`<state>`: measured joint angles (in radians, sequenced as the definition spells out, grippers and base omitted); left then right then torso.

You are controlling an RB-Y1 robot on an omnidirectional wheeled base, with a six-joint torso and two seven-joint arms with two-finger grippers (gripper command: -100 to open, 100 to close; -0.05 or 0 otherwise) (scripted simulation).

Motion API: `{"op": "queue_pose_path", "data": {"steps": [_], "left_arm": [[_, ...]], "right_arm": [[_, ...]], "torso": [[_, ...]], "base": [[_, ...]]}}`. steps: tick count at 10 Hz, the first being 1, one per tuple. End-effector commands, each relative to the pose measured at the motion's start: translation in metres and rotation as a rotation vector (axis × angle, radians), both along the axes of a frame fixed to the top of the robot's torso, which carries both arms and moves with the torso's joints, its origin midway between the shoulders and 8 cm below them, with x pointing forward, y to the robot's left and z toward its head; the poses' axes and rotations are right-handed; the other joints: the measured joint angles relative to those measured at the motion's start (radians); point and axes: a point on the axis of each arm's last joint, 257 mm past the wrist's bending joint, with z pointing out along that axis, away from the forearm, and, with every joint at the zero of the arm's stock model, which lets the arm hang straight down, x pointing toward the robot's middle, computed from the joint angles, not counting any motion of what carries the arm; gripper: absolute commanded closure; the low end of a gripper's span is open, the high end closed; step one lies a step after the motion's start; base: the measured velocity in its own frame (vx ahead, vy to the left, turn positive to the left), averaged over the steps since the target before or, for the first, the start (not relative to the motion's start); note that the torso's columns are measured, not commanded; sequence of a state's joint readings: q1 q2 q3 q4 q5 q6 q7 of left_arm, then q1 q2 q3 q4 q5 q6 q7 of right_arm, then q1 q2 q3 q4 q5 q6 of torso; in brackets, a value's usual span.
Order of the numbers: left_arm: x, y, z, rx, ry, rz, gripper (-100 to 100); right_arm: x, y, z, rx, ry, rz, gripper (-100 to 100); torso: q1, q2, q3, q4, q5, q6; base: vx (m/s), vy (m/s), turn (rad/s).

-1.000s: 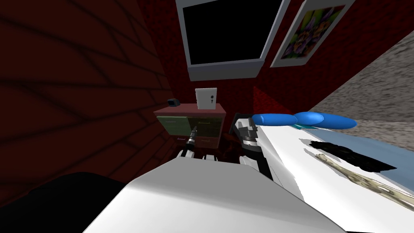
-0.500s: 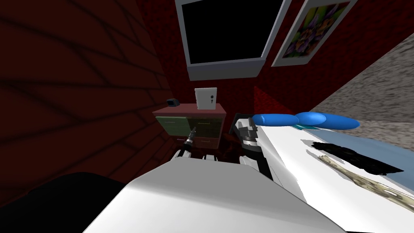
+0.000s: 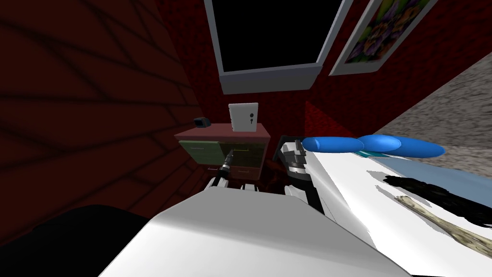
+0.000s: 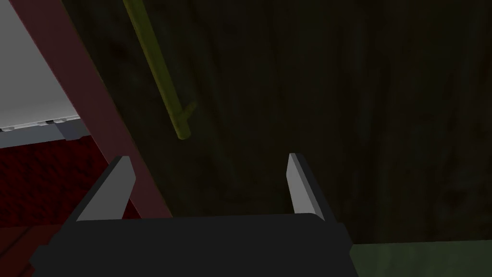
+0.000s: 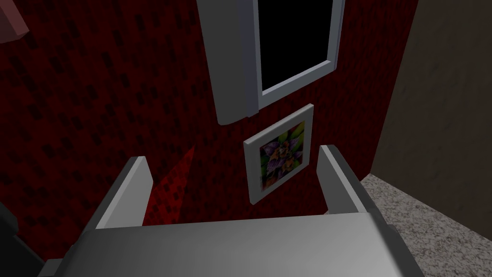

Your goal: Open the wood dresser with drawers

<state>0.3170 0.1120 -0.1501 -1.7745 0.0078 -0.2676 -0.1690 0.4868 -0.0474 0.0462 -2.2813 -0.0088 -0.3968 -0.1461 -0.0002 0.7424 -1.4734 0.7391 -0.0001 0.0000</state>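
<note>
Blue pillows (image 3: 379, 142), perhaps a clock (image 3: 202, 122)

On dresser top (image 3: 216, 131): white box (image 3: 243, 117), dark block (image 3: 202, 122)

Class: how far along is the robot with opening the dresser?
Done: the left gripper is at the dresser, fingers open. In hand: lining up on a drawer's handle, ahead of the fingers, not gripped. Left: grip it and pull. Right gripper idle, open.

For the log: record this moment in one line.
left gripper: open, facing dark green drawer front of red-brown dresser | olive bar handle: ungrasped | right gripper: open
</note>
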Motion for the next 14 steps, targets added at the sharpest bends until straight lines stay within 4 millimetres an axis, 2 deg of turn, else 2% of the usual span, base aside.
{"op": "queue_pose_path", "data": {"steps": [1,5,6,8,9,10,14], "left_arm": [[0.002,-0.009,0.008,-0.058,-0.013,0.017,-100],[0.006,-0.021,0.017,-0.149,-0.027,0.046,-100],[0.006,-0.020,0.016,-0.138,-0.025,0.042,-100],[0.006,-0.020,0.027,-0.140,-0.026,0.046,-100],[0.006,-0.019,0.024,-0.140,-0.027,0.045,-100],[0.006,-0.020,0.017,-0.140,-0.025,0.042,100],[0.001,-0.021,0.029,-0.140,-0.033,0.039,100]], "right_arm": [[0.000,0.000,0.000,0.000,0.000,0.000,0],[0.000,0.000,0.000,0.000,0.000,0.000,0],[0.000,0.000,0.000,0.000,0.000,0.000,0],[0.000,0.000,0.000,0.000,0.000,0.000,0],[0.000,0.000,0.000,0.000,0.000,0.000,0],[0.000,0.000,0.000,0.000,0.000,0.000,0],[0.000,0.000,0.000,0.000,0.000,0.000,0]], "torso": [[0.001,0.002,0.001,0.001,0.000,0.000],[0.000,-0.006,-0.003,-0.001,0.000,0.000],[0.000,-0.006,-0.003,-0.002,0.000,0.000],[0.000,-0.007,-0.004,-0.002,0.000,0.000],[0.001,-0.009,-0.005,-0.002,0.000,0.000],[0.000,-0.004,-0.003,-0.001,0.000,0.000],[-0.001,0.003,0.002,0.002,-0.001,0.000]], "base": [[0.000,0.000,0.000],[0.002,0.000,0.000],[0.000,0.000,0.000],[0.088,0.001,-0.016],[0.056,0.004,-0.002],[-0.075,-0.006,0.026],[-0.131,-0.007,0.009]]}}
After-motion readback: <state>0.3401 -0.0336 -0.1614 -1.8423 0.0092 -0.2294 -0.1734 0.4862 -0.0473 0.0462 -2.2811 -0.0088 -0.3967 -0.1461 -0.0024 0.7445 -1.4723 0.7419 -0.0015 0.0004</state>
